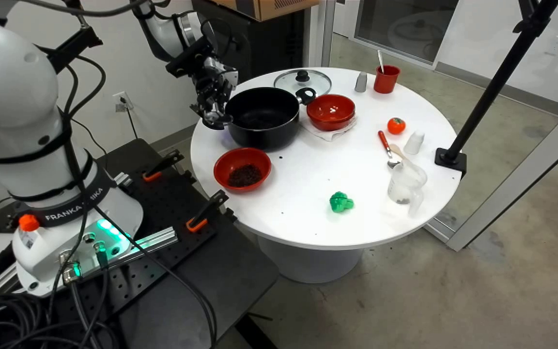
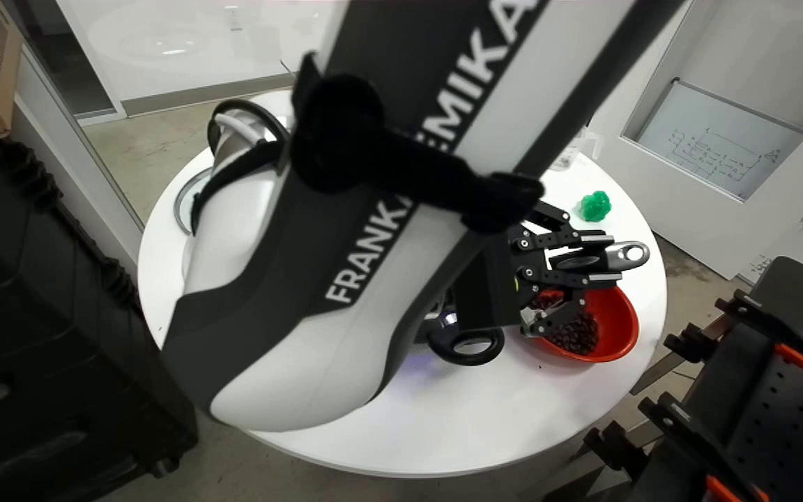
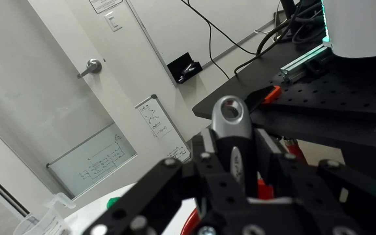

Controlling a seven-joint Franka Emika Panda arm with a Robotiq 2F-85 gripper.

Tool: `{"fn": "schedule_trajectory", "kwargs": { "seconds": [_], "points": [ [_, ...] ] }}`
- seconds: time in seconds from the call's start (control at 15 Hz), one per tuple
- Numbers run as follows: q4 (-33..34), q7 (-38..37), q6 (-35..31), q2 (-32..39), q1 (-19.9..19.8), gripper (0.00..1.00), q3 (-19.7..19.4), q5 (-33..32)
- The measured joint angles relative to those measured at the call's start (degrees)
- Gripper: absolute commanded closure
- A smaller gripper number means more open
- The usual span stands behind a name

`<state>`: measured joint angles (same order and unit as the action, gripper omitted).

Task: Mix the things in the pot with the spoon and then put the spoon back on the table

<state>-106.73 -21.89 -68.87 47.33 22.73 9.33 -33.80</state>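
The black pot (image 1: pixel 269 138) stands on the white round table (image 1: pixel 303 213), its inside dark, so I cannot make out its contents. My gripper (image 2: pixel 603 258), held beside the pot's rim, is shut on the black handle of the spoon (image 2: pixel 631 254). In the wrist view the spoon (image 3: pixel 232 129) runs between the two pads of the gripper (image 3: pixel 237 140), its silver holed end sticking out past the fingertips. The spoon's bowl end is hidden. The arm covers most of the pot in an exterior view, leaving a black side handle (image 2: pixel 471 359) visible.
A red bowl (image 1: pixel 235 157) of dark beans sits close to the pot. Stacked red bowls (image 1: pixel 331 121) and a glass lid (image 1: pixel 320 80) stand behind it. Further off are a green toy (image 1: pixel 341 202), a tomato (image 1: pixel 396 126) and a clear measuring cup (image 1: pixel 405 182).
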Motion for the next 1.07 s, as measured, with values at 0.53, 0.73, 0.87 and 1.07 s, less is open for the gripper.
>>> {"fn": "schedule_trajectory", "kwargs": {
  "seconds": [0.53, 0.73, 0.87, 1.07],
  "points": [
    [7.15, 1.41, -0.49, 2.52, -0.28, 0.92, -0.59, 0.18],
    [8.51, 1.44, -0.49, 2.53, -0.68, 0.92, -1.51, 0.46],
    [8.95, 1.51, -0.49, 2.54, -1.54, 0.92, -2.3, 0.7],
    [8.97, 1.88, -0.53, 2.57, -3.74, 0.92, -3.59, 0.95]
  ]
}}
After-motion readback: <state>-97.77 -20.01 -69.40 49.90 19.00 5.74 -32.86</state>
